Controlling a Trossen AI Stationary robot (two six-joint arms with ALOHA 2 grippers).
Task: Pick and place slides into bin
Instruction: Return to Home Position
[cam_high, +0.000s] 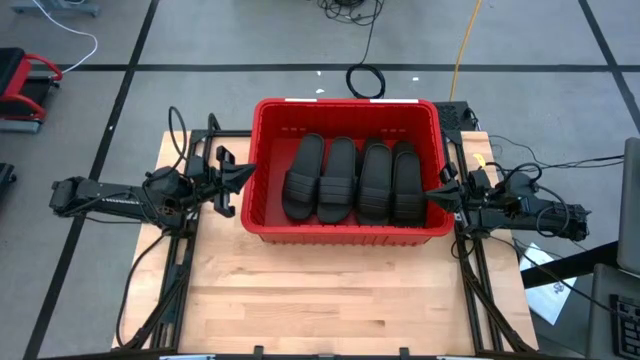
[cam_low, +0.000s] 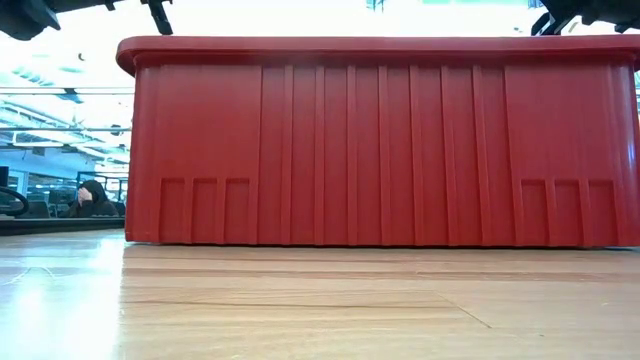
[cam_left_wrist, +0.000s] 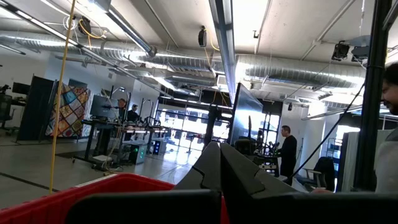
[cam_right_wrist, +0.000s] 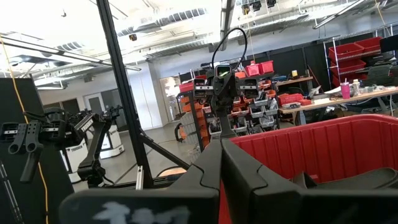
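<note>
**High view.** A large rectangular red plastic bin (cam_high: 262, 215) with ribbed walls sits in the upper middle of the frame on a pale wooden table (cam_high: 330, 300). Four matte black rubber slides (cam_high: 356, 180) lie abreast inside it, side against side, with their length running from the frame's top towards its bottom. Whether more slides lie under them cannot be told. The left gripper (cam_high: 242, 174) is at the bin's left rim and the right gripper (cam_high: 436, 192) is at its right rim. Each arm reaches in from its own side of the frame.

**Low view.** The bin's long ribbed wall fills most of the frame and stands flat on the table. The slides are hidden behind it. Dark arm parts show in the upper left and upper right corners, above the rim.

**Left wrist view.** The left gripper's two dark fingers (cam_left_wrist: 208, 169) are pressed together with nothing between them. The bin's red rim is close by. A person (cam_left_wrist: 287, 154) stands far off in the room.

**Right wrist view.** The right gripper's fingers (cam_right_wrist: 208, 165) likewise meet tip to tip and hold nothing. The bin's inner wall is near them, with part of a black slide against it.
</note>
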